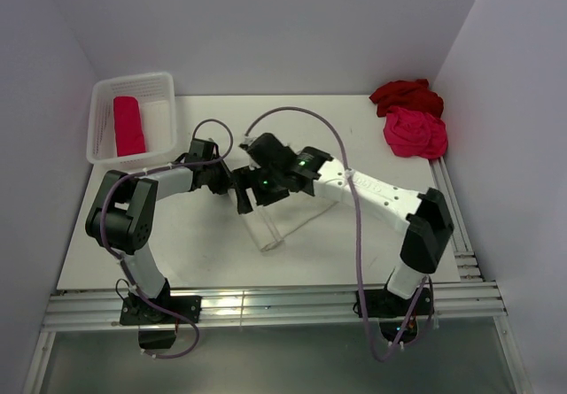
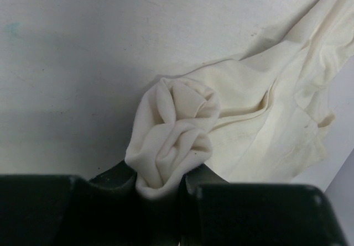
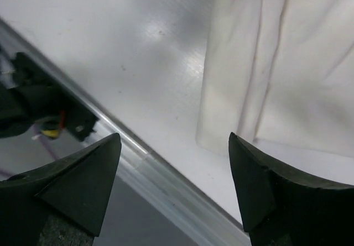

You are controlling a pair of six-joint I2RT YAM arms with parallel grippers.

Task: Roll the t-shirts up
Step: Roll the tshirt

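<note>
The left gripper (image 2: 159, 182) pinches the rolled end of the cream t-shirt (image 2: 260, 113) mid-surface (image 2: 72, 63), and the flat part runs toward the right gripper (image 3: 175, 146), spread wide over its edge.

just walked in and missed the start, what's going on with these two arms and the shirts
The arms are rolling t-shirts on the table. The left gripper is clamped on the rolled-up end of the cream-white t-shirt, the rest lying loose. The right gripper hangs open beside that shirt's edge, holding nothing. One pink-red roll lies in the white basket at far left; the dark red t-shirt and hot pink t-shirt sit unrolled at far right.
</note>
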